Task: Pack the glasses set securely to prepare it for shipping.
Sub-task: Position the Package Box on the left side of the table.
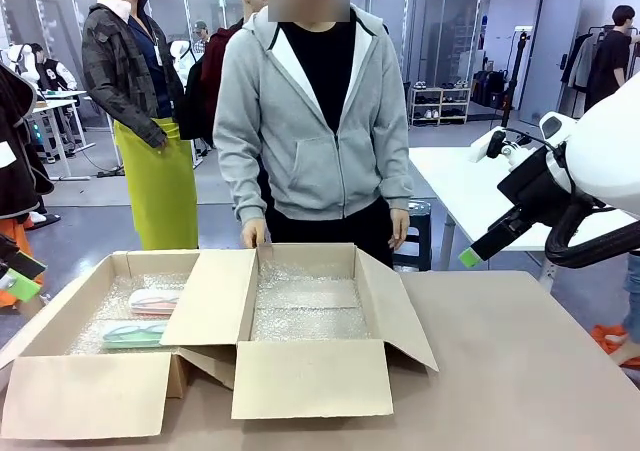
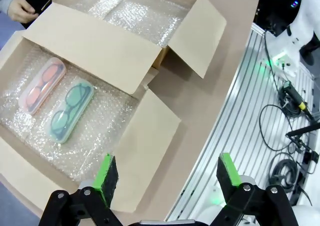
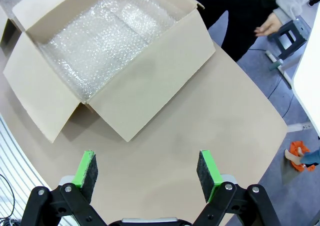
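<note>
A robotics lab: white worktables [image 1: 470, 186], floor cables [image 2: 280, 126], shelving [image 1: 440, 104] behind glass partitions.

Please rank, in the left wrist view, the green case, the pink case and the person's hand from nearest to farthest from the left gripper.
From the left gripper, open at the bottom edge:
1. Green case, on the bubble wrap in the nearer box, just above the left finger.
2. Pink case, beside the green one, on its far side.
3. Person's hand, at the top left corner, beyond the box.
</note>
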Robot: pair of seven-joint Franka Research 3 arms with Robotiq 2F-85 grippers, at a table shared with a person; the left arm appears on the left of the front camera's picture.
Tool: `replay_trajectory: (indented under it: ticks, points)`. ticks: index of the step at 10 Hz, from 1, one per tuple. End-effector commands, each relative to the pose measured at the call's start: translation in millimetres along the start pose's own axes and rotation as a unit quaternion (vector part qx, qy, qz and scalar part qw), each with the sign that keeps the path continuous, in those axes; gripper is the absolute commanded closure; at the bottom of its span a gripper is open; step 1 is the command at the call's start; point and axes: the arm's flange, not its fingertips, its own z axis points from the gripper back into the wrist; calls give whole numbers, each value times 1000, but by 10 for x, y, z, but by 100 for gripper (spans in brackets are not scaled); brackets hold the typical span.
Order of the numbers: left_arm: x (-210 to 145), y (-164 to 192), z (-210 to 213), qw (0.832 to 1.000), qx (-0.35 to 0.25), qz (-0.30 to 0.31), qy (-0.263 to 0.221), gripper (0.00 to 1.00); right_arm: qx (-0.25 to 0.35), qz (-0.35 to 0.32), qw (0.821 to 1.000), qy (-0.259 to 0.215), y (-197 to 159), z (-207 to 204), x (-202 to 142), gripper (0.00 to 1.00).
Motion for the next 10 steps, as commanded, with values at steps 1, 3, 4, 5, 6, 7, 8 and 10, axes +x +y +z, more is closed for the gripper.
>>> replay_trajectory:
  ticks: [1,3,4,5,6,7,8,10]
  points:
    - [0,-18,25,1000,6,3,6,0,-7,-11,1000,-1,49,-17,-8,0]
    - [0,-18,25,1000,6,3,6,0,-7,-11,1000,-1,49,-17,-8,0]
    - [0,-18,25,1000,6,3,6,0,-7,-11,1000,-1,49,-17,-8,0]
    - [0,-18,25,1000,6,3,6,0,-7,-11,1000,-1,49,-17,-8,0]
    - [0,-18,25,1000,6,3,6,0,-7,-11,1000,-1,49,-17,-8,0]
    - [0,-18,25,1000,6,3,6,0,-7,-11,1000,-1,49,-17,-8,0]
    - [0,-18,25,1000,6,3,6,0,-7,-11,1000,-1,49,-17,-8,0]
    - [0,-18,25,1000,6,3,6,0,-7,-11,1000,-1,49,-17,-8,0]
